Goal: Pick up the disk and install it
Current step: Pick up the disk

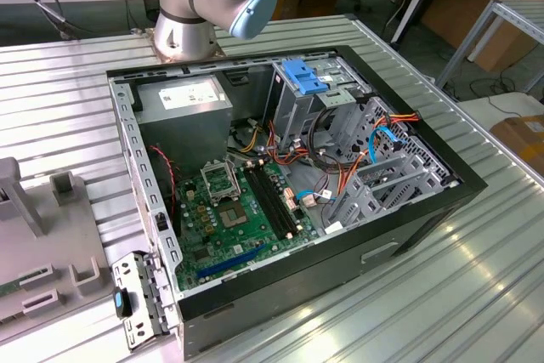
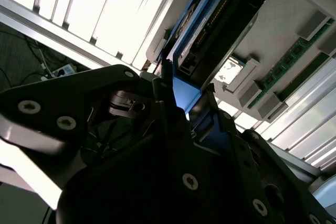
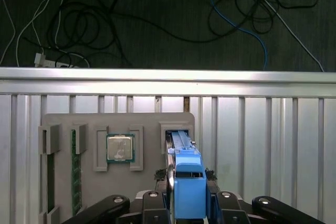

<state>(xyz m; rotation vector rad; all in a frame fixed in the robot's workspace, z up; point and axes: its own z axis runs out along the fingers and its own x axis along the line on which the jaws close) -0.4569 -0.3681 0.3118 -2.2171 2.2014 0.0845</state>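
Pick-up step: claw (image 3: 189, 209) pinches the disk (image 3: 188, 179) by its blue bracket, disk on edge between the fingers, far end at a slot of the grey parts tray (image 3: 142, 121) on the desk (image 3: 273, 140), so the next move likely needs a straight pull clear of the slot walls.

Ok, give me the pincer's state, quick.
The pincer: closed on the disk, gripping it by its blue bracket.
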